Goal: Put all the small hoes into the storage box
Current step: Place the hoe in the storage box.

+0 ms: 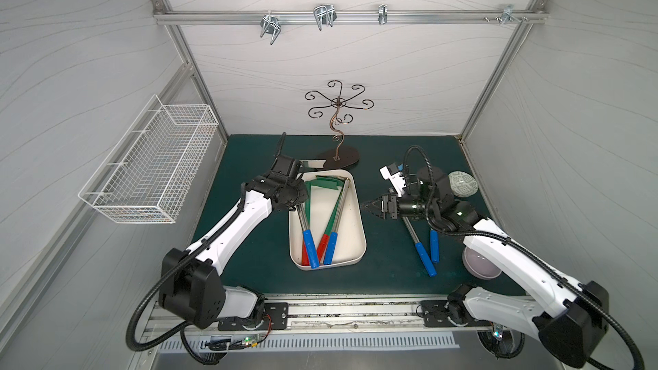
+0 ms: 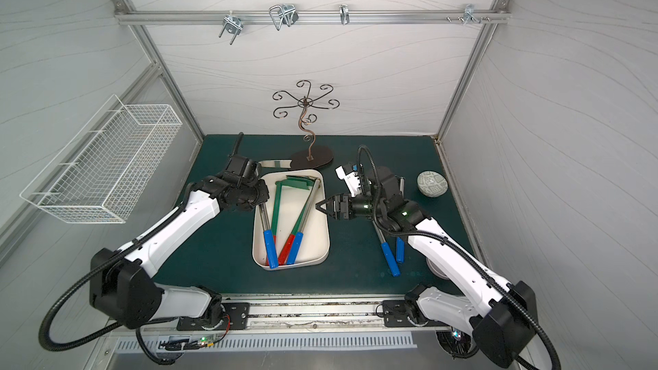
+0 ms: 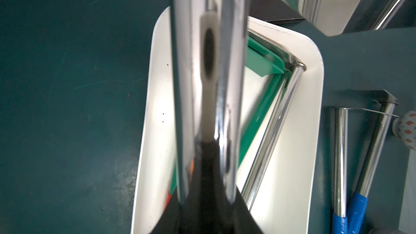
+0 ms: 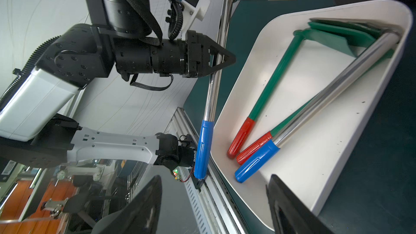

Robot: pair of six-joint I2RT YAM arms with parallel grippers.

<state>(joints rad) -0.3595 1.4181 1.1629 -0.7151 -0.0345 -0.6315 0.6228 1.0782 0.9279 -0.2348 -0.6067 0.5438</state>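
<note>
The cream storage box [image 1: 348,240] [image 2: 313,240] sits mid-mat. In it lie two green hoes with red handles [image 4: 240,138] and a chrome hoe with a blue handle [image 4: 256,163]. My left gripper [image 1: 301,201] [image 4: 231,59] [image 3: 207,176] is shut on the chrome shaft of another small hoe [image 1: 309,249] [image 4: 213,91]. That hoe hangs tilted over the box's left edge, its blade toward the back. My right gripper [image 1: 366,208] [image 4: 213,203] stands open just right of the box with nothing between its fingers. Two more blue-handled hoes [image 1: 423,254] lie on the mat under the right arm.
A white wire basket [image 1: 149,165] hangs on the left wall. A curly metal stand [image 1: 336,158] stands behind the box. A patterned round dish [image 1: 463,185] and a lilac bowl [image 1: 479,261] sit at the right, the bowl under the right arm.
</note>
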